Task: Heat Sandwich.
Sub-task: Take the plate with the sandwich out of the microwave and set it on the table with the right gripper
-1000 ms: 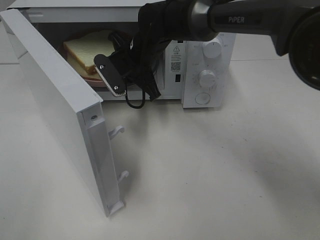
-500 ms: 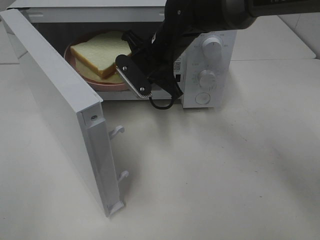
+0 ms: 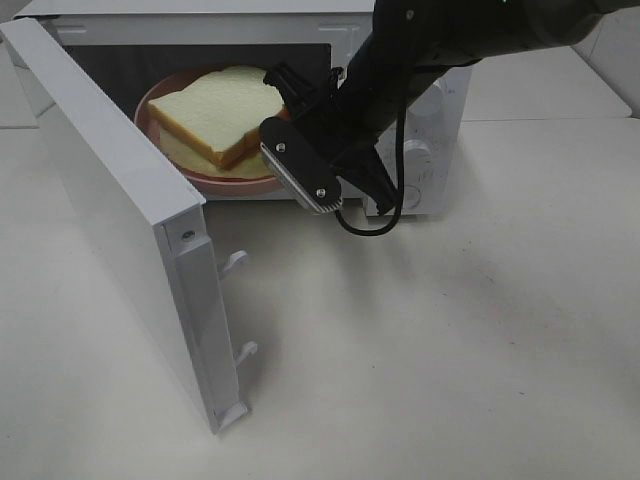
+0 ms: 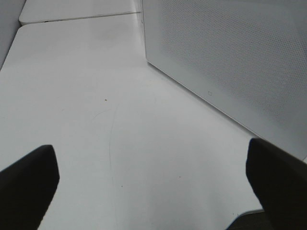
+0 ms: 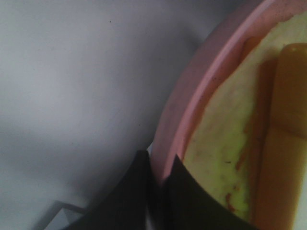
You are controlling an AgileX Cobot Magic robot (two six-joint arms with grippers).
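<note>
The sandwich (image 3: 215, 112), white bread over a pale green leaf, lies on a pink round plate (image 3: 212, 181) in the open microwave (image 3: 425, 60). My right gripper (image 3: 272, 140) reaches into the opening from the right and is shut on the plate's right rim. The right wrist view shows its dark fingertips (image 5: 160, 179) clamping the pink rim (image 5: 192, 96), with the sandwich's leaf and orange-brown crust (image 5: 225, 153) beside them. My left gripper (image 4: 153, 191) is open and empty over the bare table and is out of the exterior view.
The microwave door (image 3: 110, 190) stands wide open toward the front left, with its latch hooks (image 3: 232, 262) sticking out. The control knobs (image 3: 415, 160) are on the right of the microwave front. The left wrist view shows the microwave's open door from the outside.
My right arm has swung right and toward the front, and the plate with the sandwich has shifted with it toward the front right of the microwave opening.
</note>
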